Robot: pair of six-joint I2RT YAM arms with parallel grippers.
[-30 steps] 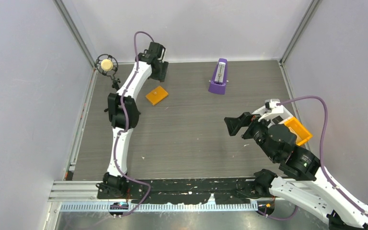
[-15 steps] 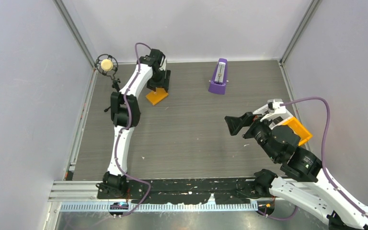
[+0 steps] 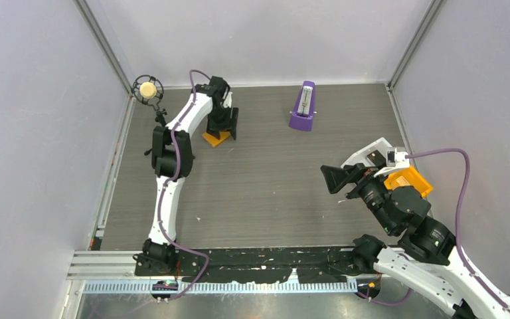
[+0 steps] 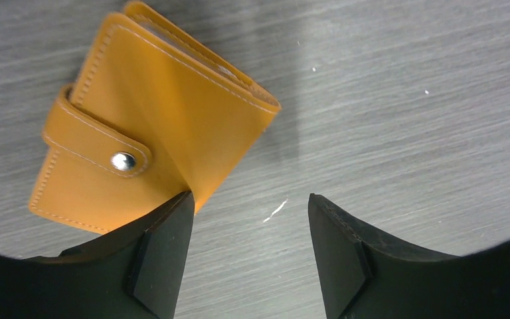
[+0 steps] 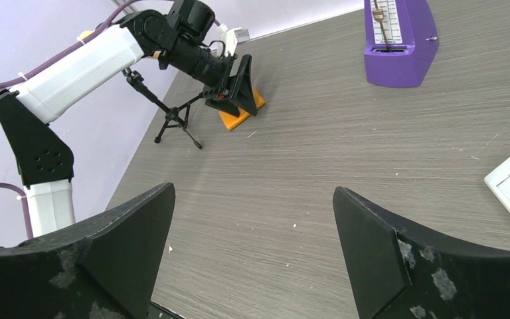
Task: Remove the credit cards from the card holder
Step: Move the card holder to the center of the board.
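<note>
The left end effector (image 3: 224, 127) has swung down from the far left of the tabletop (image 3: 265, 186) to sit over the orange card holder (image 3: 212, 139), hiding most of it, while the right end effector (image 3: 336, 179) has drifted slightly right and nearer.

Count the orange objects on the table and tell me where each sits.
2. The card holder lies far left below the left gripper; the orange bin sits right, partly behind the right arm.
</note>
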